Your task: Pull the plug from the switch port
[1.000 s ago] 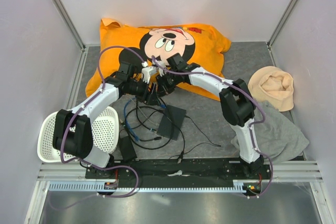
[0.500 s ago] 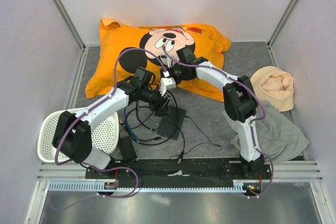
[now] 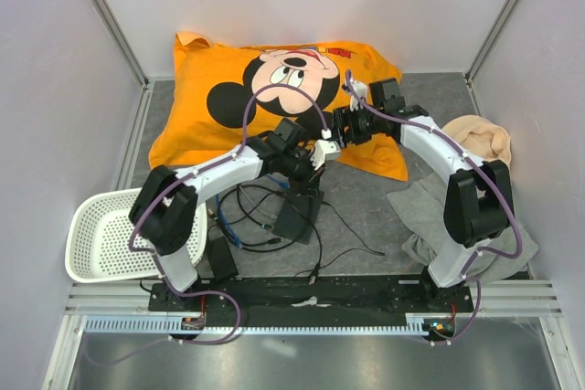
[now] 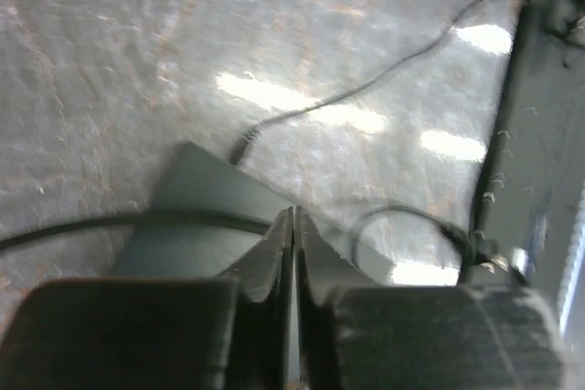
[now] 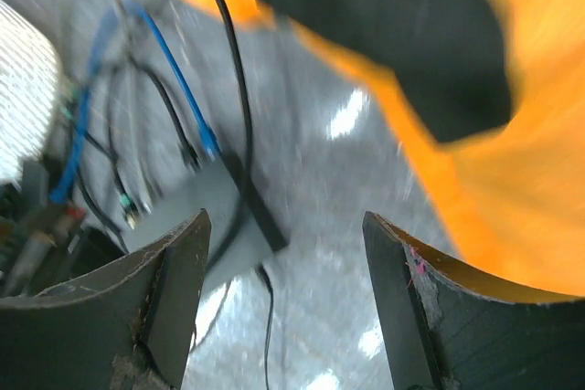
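Matte-black and flat, the switch box [image 3: 300,215] lies mid-table, just near of the orange pillow [image 3: 183,125], cables tangled on its left. The left gripper [image 4: 292,218] hangs over it, jaws pressed together; whether they pinch the thin black cable [image 4: 73,227] at their tips is unclear. The right gripper [image 5: 283,226] gapes empty by the pillow's edge. Judged step: seizing the plug, which cannot be singled out. Next, a straight pull outward; the blue cable [image 5: 174,66] crowds that edge.
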Controlling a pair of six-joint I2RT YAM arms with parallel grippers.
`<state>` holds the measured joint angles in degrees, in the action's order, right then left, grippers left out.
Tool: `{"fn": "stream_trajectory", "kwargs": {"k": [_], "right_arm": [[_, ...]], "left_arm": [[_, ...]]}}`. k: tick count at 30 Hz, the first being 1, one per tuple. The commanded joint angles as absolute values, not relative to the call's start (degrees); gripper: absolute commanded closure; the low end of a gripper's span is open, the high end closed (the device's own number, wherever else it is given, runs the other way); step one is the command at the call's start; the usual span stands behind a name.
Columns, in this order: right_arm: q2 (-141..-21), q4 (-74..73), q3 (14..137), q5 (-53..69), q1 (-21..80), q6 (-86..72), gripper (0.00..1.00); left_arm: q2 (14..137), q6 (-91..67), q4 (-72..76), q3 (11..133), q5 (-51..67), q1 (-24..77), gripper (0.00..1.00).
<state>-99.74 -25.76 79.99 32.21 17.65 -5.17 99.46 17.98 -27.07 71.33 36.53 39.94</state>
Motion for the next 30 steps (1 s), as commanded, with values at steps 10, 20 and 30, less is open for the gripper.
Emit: {"fn": "stream_trajectory", "kwargs": {"k": [10, 20, 30], "right_arm": [[-96.2, -24.1, 68.4, 25.5, 16.4, -8.0, 0.24], [-96.1, -23.3, 63.2, 31.3, 13.8, -9.8, 0.26], [-91.9, -23.4, 53.9, 39.6, 15.5, 14.7, 0.37]], "left_arm": [[109.5, 14.5, -27.0, 79.7, 30.5, 40.5, 0.98], [109.2, 13.2, -26.9, 71.9, 27.6, 40.6, 0.99], [110.0, 10.1, -27.2, 69.3, 27.6, 40.5, 0.99]]}}
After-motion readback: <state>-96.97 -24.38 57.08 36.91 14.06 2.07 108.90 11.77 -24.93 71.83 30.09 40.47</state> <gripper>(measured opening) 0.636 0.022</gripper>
